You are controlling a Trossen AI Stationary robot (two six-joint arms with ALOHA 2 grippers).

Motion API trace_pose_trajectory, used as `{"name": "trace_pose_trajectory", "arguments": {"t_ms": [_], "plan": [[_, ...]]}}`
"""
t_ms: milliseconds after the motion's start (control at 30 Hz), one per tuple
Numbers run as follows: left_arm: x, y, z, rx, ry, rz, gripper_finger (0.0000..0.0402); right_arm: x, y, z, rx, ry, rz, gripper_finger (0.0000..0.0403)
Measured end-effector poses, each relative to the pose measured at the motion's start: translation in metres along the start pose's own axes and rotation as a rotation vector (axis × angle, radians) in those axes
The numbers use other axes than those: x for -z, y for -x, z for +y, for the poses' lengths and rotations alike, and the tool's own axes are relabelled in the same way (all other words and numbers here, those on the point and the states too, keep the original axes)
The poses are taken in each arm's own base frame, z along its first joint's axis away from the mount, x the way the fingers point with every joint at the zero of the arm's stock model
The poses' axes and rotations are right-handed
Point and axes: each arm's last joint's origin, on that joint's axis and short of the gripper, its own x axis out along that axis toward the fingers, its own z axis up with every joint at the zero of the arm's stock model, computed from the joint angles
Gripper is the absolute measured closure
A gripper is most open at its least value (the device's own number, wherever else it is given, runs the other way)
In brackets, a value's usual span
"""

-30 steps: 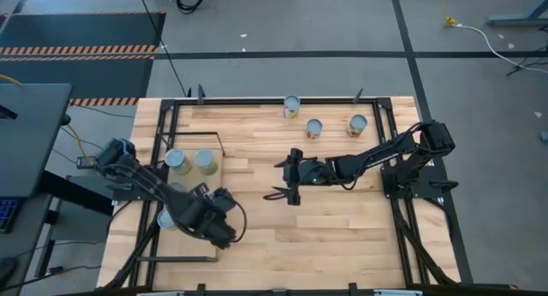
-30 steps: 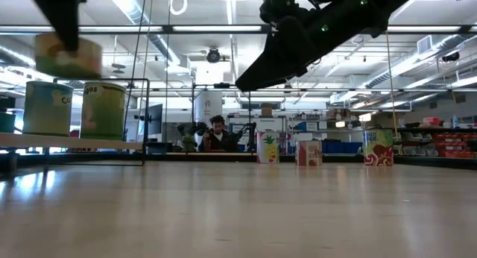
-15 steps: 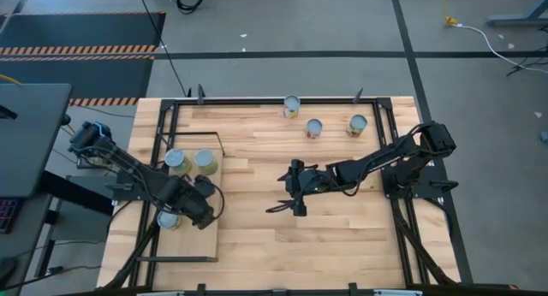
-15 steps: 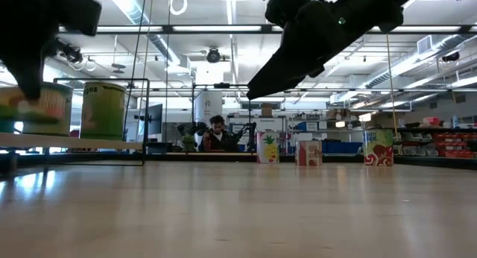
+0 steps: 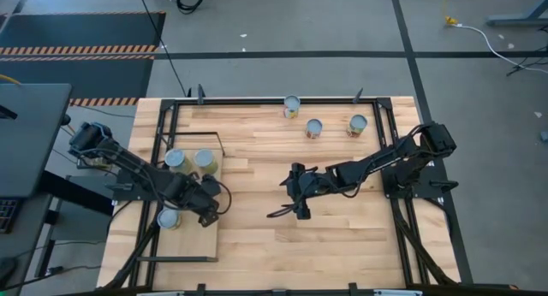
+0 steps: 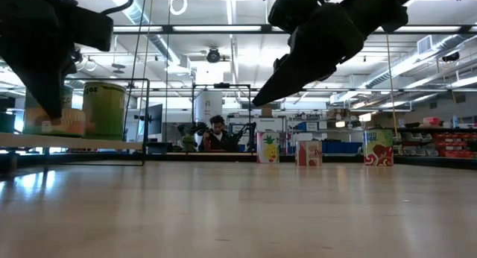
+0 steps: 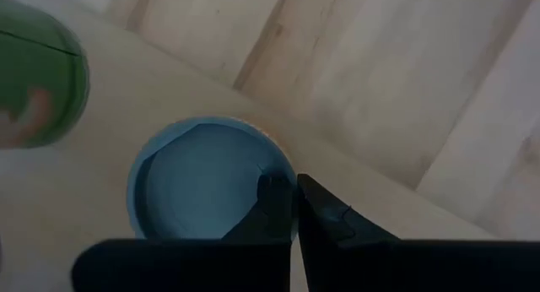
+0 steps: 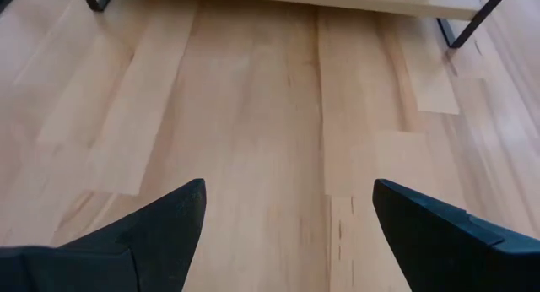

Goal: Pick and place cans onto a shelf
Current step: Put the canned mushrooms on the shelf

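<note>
The cans were split between two places, and the nearest one, a blue-topped can [image 7: 202, 186], stood upright on the shelf [image 5: 193, 240] directly under the left pincer [image 7: 293, 203]. That pincer was closed almost completely. One fingertip lay just inside the can's rim and the other just outside it, so it pinched the rim. From the low view the same can sat flat on the board with the dark pincer reaching down onto it from above.

Just beyond the left pincer, farther along the shelf, two more cans stood side by side, one [image 5: 177, 162] nearer the shelf's outer edge and a green-labelled can [image 5: 204, 162] touching or nearly touching it. The edge of that green can also showed in the left wrist view, near the held can but apart from it.

Well off to the side, over the bare middle of the bench [image 5: 342, 236], hung the right pincer [image 8: 288, 186]. Its fingers were spread wide with nothing between them, only planks below.

Far past the right pincer, near the bench's back edge, three cans stood apart from each other: one [image 5: 292, 106] at the very edge, one [image 5: 313, 128] a little inward, and one [image 5: 356, 125] beside that.

In the room behind the bench, a person [image 6: 218, 131] sat.
</note>
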Motion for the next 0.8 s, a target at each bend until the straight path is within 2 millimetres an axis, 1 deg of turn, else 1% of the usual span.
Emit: {"name": "trace_pose_trajectory", "arguments": {"t_ms": [267, 433, 567, 667, 800], "plan": [[-0.005, -0.002, 0.005, -0.017, -0.015, 0.003, 0.0376, 0.0, 0.0, -0.001, -0.038, -0.015, 0.002, 0.0052], [-0.006, -0.002, 0.008, -0.009, -0.016, 0.048, 0.0383, 0.001, 0.0, 0.003, -0.05, 0.007, 0.015, 0.0052], [-0.006, -0.002, 0.008, -0.01, -0.018, 0.047, 0.0385, 0.007, 0.002, 0.008, -0.059, 0.029, 0.071, 0.0052], [-0.006, -0.002, 0.007, -0.009, -0.016, 0.047, 0.0375, 0.012, 0.003, 0.013, -0.068, 0.046, 0.115, 0.0052], [-0.006, -0.002, 0.007, -0.009, -0.016, 0.047, 0.035, 0.015, 0.003, 0.015, -0.085, 0.052, 0.147, 0.0052]]}}
